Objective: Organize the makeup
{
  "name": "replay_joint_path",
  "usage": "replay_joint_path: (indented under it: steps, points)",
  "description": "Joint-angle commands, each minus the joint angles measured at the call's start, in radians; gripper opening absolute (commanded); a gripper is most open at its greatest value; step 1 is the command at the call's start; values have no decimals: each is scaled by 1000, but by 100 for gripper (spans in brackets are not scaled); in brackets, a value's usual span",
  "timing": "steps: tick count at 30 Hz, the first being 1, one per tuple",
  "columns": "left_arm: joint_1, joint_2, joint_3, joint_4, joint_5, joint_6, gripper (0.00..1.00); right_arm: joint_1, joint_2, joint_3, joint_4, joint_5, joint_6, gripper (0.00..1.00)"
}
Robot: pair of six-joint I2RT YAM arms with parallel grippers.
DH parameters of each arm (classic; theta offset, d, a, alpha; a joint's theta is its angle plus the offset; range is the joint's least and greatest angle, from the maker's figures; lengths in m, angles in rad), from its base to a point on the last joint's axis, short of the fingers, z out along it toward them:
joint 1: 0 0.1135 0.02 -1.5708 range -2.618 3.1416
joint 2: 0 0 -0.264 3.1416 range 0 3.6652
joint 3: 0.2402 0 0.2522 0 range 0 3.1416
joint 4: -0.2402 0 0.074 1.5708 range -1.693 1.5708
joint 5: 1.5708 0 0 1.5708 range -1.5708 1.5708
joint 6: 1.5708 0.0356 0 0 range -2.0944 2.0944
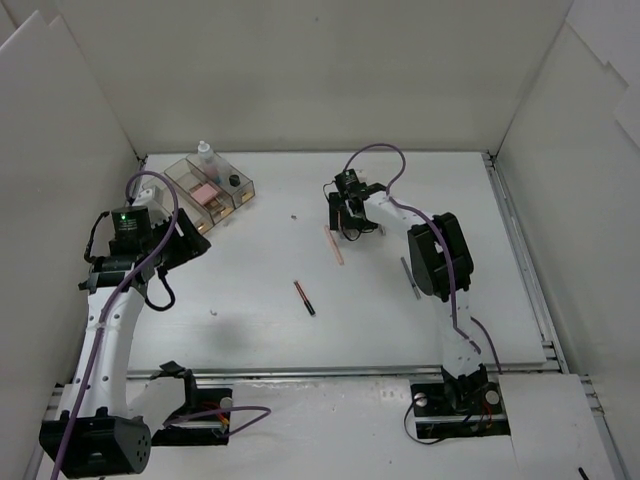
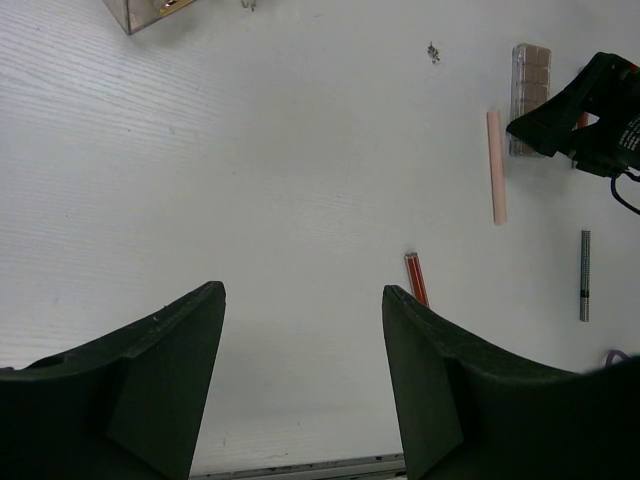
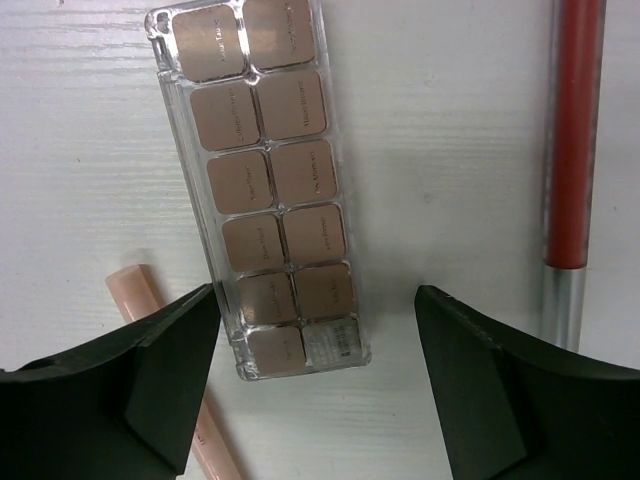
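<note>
item 1, my right gripper: fingers spread, gripping nothing, close above the table. the near short end of the eyeshadow palette lies between the fingertips. bare table shows on both sides of it, a narrow strip on the left and a wider one on the right. the palette lies flat, two columns of brown pans facing up. its long axis runs away from my fingers, leaning slightly left at the far end.

item 2, left of that gripper: peach pencil, lying slantwise, its middle hidden under my left finger. it passes close by the palette's near corner but stays apart from it.

item 3, right of that gripper: red pencil, long axis almost parallel to the palette. the red part is far, the silver part near and passing behind my right finger. open white surface lies between it and the palette.

item 4, my left gripper: fingers spread, nothing between them, over bare table. a table edge shows just beneath the fingers. there is wide open surface ahead and to the left.

item 5, ahead-right of the left gripper: red-and-black pencil, just past the right fingertip, pointing away from me. further right is a grey pencil, same heading, well apart.

item 6, far ahead-left: a corner of the clear box.
</note>
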Motion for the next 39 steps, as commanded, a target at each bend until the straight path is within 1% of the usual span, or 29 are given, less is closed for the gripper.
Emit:
replay_joint_path:
  steps: [1,2,3,5,6,8,9,11,12,15,17,20,21,22,25,28,32,34,35,36,39]
  points:
    - [-17,0,20,28,18,8,59,-3,-17,-14,8,34,-8,74]
    - [-17,2,19,28,24,8,59,-3,-17,-17,10,34,-13,71]
    - [-17,7,19,28,24,7,59,5,-19,-21,8,34,-15,61]
    - [-28,7,13,33,32,0,59,5,-26,-38,11,23,-18,49]
    - [-28,4,11,39,36,-1,59,0,-29,-49,10,22,-19,38]
    - [-38,2,2,51,55,-10,59,3,-51,-60,10,5,-32,26]
    - [-39,-6,-1,74,61,-10,59,3,-60,-63,13,0,-41,17]
    - [-69,-13,-10,100,67,-26,60,6,-100,-64,14,-15,-74,9]
    - [-78,-18,-13,128,70,-32,60,5,-115,-64,14,-14,-87,0]
    - [-117,3,-3,171,98,-67,61,18,-207,-89,28,-3,-139,0]
    - [-155,28,14,199,116,-99,61,34,-299,-130,48,-8,-163,0]
    - [-206,53,23,278,130,-131,61,49,-425,-190,66,-44,-170,0]
    - [-241,71,25,323,131,-156,61,64,-456,-207,74,-52,-170,0]
    - [-259,82,29,349,138,-170,61,77,-514,-240,86,-61,-174,0]
    - [-322,126,36,450,162,-236,61,123,-610,-293,111,-76,-179,0]
    - [-388,172,52,545,168,-291,61,144,-681,-331,119,-104,-164,0]
    - [-468,243,106,604,133,-294,61,164,-756,-365,122,-124,-133,0]
    - [-489,264,125,647,128,-303,61,172,-795,-382,126,-124,-125,1]
    - [-508,276,126,659,124,-320,61,176,-805,-388,126,-150,-124,1]
    - [-508,283,125,712,121,-326,61,178,-825,-399,129,-149,-124,1]
    - [-536,316,140,736,118,-348,61,183,-856,-416,131,-149,-124,2]
